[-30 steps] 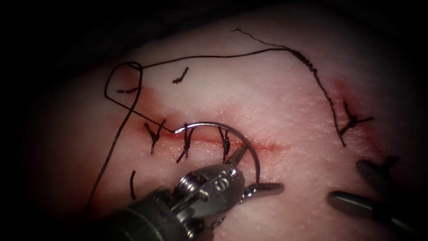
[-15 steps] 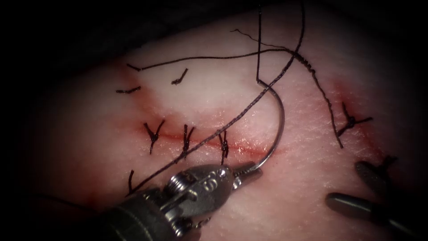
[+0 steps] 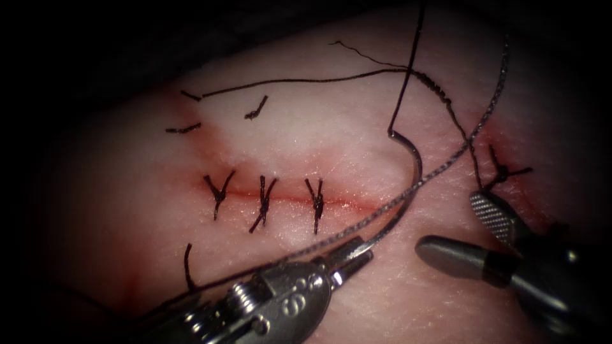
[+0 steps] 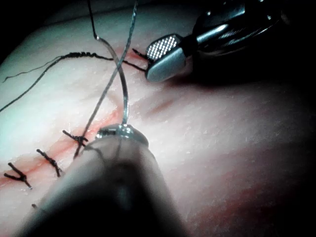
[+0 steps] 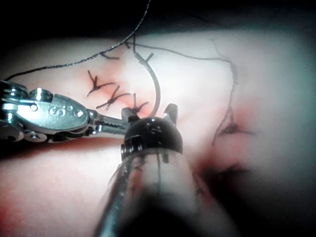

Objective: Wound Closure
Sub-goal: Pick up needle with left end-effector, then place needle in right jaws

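Observation:
The left tool (image 3: 354, 250) comes in from the lower left, its jaws shut on the curved needle (image 3: 415, 181) near the pointed end. The needle stands free above the tissue (image 3: 357, 137), just right of the last stitch, arching up to its thread end. From there the thread (image 3: 405, 70) rises out of view; a second strand (image 3: 459, 150) crosses the needle from lower left to upper right. The right tool (image 3: 448, 222) is open with nothing between its jaws, just right of the needle. The needle (image 4: 124, 79), the right tool (image 4: 163, 58) and the left tool (image 5: 106, 123) appear in the wrist views.
Three tied stitches (image 3: 262, 202) cross the cut (image 3: 357, 205), which carries a line of red fluid. Another knot (image 3: 501, 171) sits at the far right. Cut thread ends (image 3: 257, 109) lie above and below the cut on the left, and a long loose strand (image 3: 306, 81) runs along the top.
The left tool swung the needle up from lying over the cut and carried it right, drawing the thread up and rightwards. The right tool moved in from the right towards the needle.

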Controlling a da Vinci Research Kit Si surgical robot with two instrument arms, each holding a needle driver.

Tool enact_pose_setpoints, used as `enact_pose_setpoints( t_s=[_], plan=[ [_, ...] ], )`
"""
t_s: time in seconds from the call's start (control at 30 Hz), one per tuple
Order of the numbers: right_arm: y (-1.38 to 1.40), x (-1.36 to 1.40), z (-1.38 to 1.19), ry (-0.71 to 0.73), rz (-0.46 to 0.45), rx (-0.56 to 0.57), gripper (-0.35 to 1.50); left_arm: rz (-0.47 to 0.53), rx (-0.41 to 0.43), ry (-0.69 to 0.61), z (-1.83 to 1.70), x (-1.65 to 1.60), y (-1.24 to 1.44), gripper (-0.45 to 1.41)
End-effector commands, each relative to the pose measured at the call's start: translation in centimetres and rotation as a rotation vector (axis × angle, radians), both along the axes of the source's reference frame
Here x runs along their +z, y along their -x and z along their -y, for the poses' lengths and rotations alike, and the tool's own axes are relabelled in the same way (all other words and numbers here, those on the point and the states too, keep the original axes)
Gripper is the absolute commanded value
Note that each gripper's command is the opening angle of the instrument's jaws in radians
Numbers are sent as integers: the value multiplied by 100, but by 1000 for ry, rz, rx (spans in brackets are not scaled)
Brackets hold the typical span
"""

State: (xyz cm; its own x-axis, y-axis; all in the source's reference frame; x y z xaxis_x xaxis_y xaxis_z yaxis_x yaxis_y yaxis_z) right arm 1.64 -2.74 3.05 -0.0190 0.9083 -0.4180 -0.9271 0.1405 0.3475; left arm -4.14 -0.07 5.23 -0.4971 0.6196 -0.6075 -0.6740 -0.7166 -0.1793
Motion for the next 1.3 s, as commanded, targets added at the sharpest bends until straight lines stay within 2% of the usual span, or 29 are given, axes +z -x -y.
enact_pose_setpoints(
  t_s=[0.03, 0.1, 0.13, 0.17, 0.23, 0.27, 0.33, 0.43, 0.57, 0.6, 0.67, 0.7, 0.73, 0.83, 0.97, 1.0, 1.07, 1.13, 1.17, 1.3],
  plan=[
    [-19, 2, -12, 6, -1, 3, 93, -3, 2, 7, -9, 2, 6, -45],
    [-23, 3, -16, 3, 3, 9, 90, -9, 5, 10, -9, 2, 7, -45],
    [-26, 3, -19, 12, 14, 3, 80, -11, 4, 17, -9, 2, 7, -45],
    [-28, 4, -22, 27, 20, 5, 78, -13, 7, 22, -9, 2, 7, -45],
    [-34, 5, -28, 63, 28, 18, 44, -18, 7, 27, -8, 0, 7, -45],
    [-39, 6, -32, 75, 34, 20, 46, -20, 9, 32, -7, -1, 8, -45],
    [-44, 8, -34, 81, 46, 11, 26, -21, 8, 37, -7, -4, 8, -45],
    [-48, 12, -36, 87, 54, 14, 11, -22, 8, 47, -6, -11, 8, -45],
    [-47, 17, -36, 94, 63, 5, 2, -24, 4, 52, -4, -20, 9, -45],
    [-47, 17, -37, 94, 63, 5, 12, -25, 4, 52, -4, -20, 9, -45],
    [-47, 18, -37, 96, 67, 1, 21, -25, 4, 52, -3, -20, 9, -45],
    [-47, 18, -37, 96, 67, 1, 59, -25, 5, 52, -3, -21, 8, -45],
    [-46, 19, -38, 96, 67, 1, 76, -27, 10, 55, -3, -21, 8, -45],
    [-46, 19, -37, 96, 67, 1, 83, -28, 15, 64, -4, -21, 7, -45],
    [-47, 18, -37, 96, 67, 1, 80, -31, 19, 67, -4, -22, 8, -45],
    [-47, 18, -36, 97, 67, 1, 75, -32, 19, 67, -4, -22, 8, -45],
    [-49, 19, -35, 103, 73, -8, 53, -34, 23, 70, -4, -22, 8, -45],
    [-50, 19, -34, 109, 80, -16, -11, -36, 28, 73, -4, -22, 8, -45],
    [-50, 19, -33, 119, 92, -35, -35, -40, 38, 85, -4, -23, 8, -45],
    [-46, 20, -35, 119, 134, -64, -35, -49, 49, 110, -5, -24, 5, -45]
  ],
)
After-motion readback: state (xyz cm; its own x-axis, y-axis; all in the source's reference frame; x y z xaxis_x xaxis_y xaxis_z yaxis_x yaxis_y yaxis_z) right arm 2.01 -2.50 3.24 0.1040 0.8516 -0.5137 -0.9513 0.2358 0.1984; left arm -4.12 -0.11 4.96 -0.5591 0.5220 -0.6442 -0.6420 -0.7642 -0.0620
